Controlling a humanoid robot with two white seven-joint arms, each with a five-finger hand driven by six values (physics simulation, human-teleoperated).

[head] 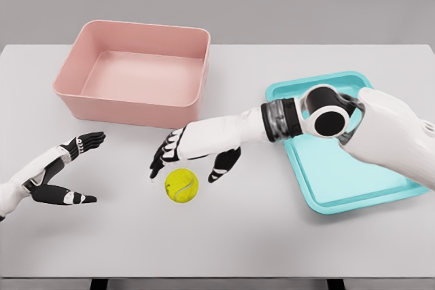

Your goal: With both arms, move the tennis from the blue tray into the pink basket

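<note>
A yellow-green tennis ball (181, 185) lies on the white table, left of the blue tray (340, 181) and in front of the pink basket (136, 73). My right hand (190, 159) hovers just above and behind the ball, fingers spread, holding nothing. My left hand (76, 171) is at the lower left of the table, thumb and fingers wide apart, with nothing in it. The ball sits between the two hands, much closer to the right one.
The pink basket holds nothing and stands at the back left. The blue tray holds nothing; my right forearm (285, 121) crosses over its far part. The table's front edge (217, 278) runs along the bottom.
</note>
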